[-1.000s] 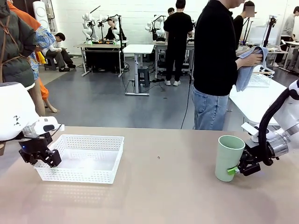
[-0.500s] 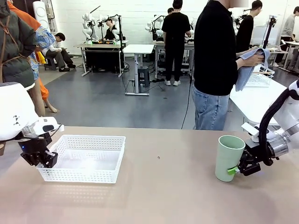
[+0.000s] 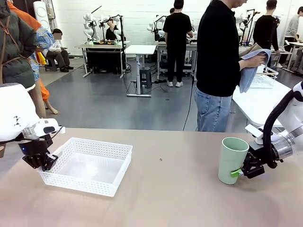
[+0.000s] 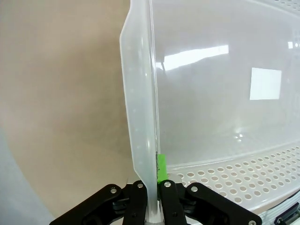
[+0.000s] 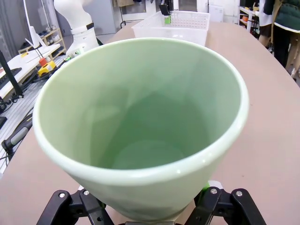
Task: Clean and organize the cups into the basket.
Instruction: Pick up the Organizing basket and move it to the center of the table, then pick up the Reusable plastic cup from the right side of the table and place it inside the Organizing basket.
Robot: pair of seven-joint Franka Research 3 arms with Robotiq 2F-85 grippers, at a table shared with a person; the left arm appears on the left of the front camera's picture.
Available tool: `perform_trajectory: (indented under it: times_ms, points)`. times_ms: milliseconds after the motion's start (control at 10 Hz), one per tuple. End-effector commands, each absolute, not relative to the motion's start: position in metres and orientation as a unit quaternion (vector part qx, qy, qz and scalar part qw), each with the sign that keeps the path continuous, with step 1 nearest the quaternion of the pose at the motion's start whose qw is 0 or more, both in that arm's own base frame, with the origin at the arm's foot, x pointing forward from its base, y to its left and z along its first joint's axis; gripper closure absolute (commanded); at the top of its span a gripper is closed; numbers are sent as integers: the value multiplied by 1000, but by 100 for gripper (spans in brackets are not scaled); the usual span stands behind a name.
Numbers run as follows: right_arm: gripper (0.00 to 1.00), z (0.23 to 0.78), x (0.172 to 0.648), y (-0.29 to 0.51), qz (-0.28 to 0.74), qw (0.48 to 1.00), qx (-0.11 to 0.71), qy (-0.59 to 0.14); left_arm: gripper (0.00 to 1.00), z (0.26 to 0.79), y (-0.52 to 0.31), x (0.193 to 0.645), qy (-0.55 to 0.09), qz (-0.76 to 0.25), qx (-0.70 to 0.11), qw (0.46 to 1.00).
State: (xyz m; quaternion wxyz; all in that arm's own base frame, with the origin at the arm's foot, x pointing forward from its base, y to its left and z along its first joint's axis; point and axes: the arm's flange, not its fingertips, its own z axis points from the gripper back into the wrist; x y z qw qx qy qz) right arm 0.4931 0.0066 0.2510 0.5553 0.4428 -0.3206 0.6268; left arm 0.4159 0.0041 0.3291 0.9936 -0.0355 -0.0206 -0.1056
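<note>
white basket newly askew in left end effector; right end effector round mint cup, grip unclear

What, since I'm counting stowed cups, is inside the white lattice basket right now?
Nothing: the white lattice basket shows a bare floor with light glare. The left gripper, shut on its wall, hides a small patch there. The mint green cup stands outside on the table.

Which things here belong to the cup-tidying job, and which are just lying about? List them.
Job: green cup; white basket.
Lying about: wire rack; side table.
</note>
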Motion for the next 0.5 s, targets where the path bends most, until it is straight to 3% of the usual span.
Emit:
perform_trajectory:
  times_ms: [0, 100, 400]
  points:
    - [100, 250, 490, 0, 640, 541, 443, -319, 100, 328, 3, 419, -15, -112, -41, 993]
    - [73, 257, 486, -1, 632, 558, 437, -315, 100, 327, -1, 418, -23, -105, -44, 993]
    - [73, 330, 435, -5, 604, 579, 415, -357, 100, 336, -43, 409, -3, -68, -50, 996]
